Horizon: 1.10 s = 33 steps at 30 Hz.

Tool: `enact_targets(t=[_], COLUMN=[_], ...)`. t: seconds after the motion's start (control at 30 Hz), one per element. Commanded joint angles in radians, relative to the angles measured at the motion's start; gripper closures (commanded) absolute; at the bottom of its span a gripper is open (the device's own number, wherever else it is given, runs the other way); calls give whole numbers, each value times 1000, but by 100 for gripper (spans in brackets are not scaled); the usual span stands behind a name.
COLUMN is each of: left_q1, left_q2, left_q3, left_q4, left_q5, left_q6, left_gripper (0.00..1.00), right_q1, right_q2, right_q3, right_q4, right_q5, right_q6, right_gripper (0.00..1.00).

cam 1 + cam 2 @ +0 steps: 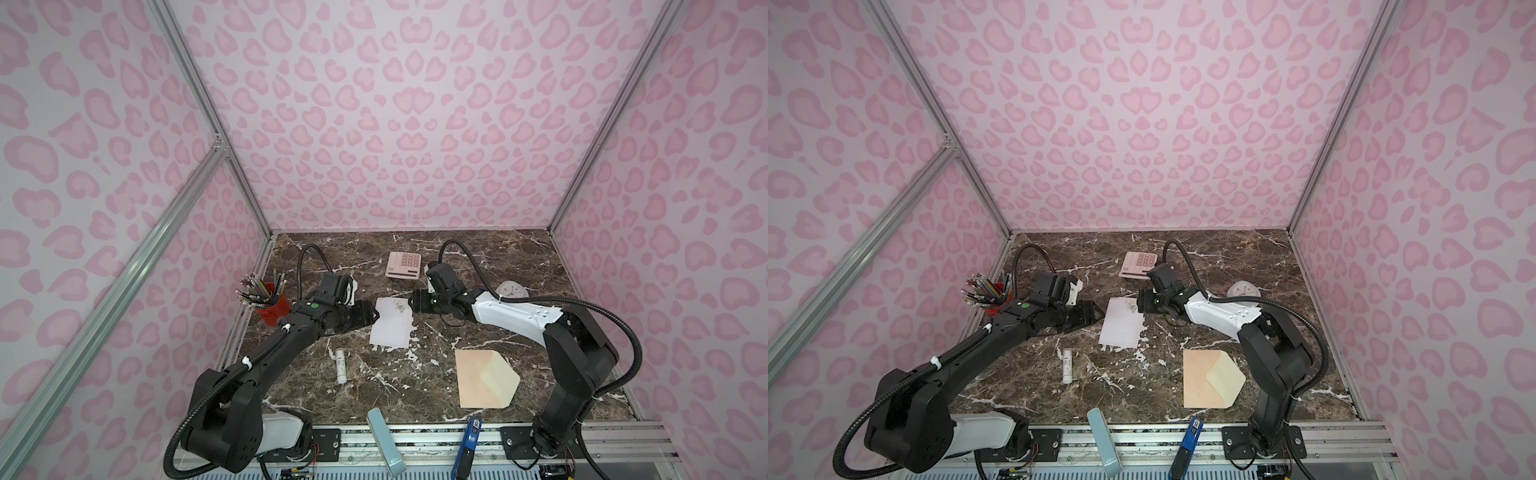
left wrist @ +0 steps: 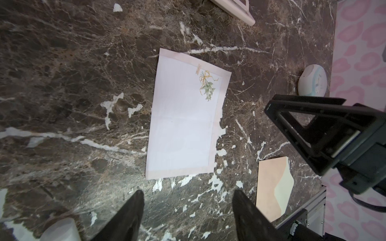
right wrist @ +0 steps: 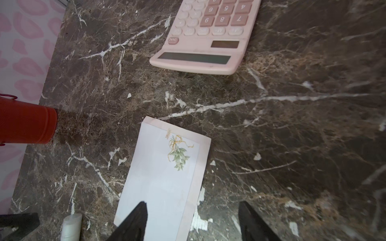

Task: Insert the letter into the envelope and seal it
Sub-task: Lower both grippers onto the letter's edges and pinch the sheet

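The letter (image 1: 392, 328) (image 1: 1121, 326) is a white sheet with a green sprig motif near one corner. It lies flat on the marble table between my two grippers. My left gripper (image 1: 374, 320) (image 2: 188, 194) is open just left of the sheet, with bare table between its fingers. My right gripper (image 1: 413, 305) (image 3: 191, 205) is open at the sheet's far right corner; one finger (image 3: 135, 221) hangs over the paper, the other over bare table. The peach envelope (image 1: 478, 380) (image 1: 1204, 378) (image 2: 269, 187) lies nearer the front right, its cream flap open and pointing right.
A pink calculator (image 1: 403, 264) (image 3: 204, 41) sits behind the letter. A red pencil cup (image 1: 274, 305) stands at the left edge. A white tube (image 1: 340, 365) lies in front of the left gripper. A round white object (image 1: 513, 289) sits behind the right arm.
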Motion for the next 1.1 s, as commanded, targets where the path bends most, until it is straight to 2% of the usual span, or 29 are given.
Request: enact_targets(t=[0.0, 0.3, 0.53, 0.7, 1.07], left_q1=[1, 1, 1, 0, 8], left_q2=[42, 178, 256, 289, 349], left_q3=[16, 41, 37, 45, 57], left_q4=[56, 103, 140, 140, 147], left_q5=[29, 65, 97, 104, 116], left_q6=[18, 42, 57, 76, 95], left_gripper=[30, 32, 34, 37, 42], right_q1=[-12, -45, -61, -67, -83], right_q2=[43, 145, 186, 220, 252], right_q3=[14, 61, 68, 88, 110], right_q4=[51, 99, 124, 126, 120], right_q5=[-40, -121, -156, -187, -213], right_q6=[-14, -21, -12, -5, 7], right_gripper=[32, 49, 50, 57, 59])
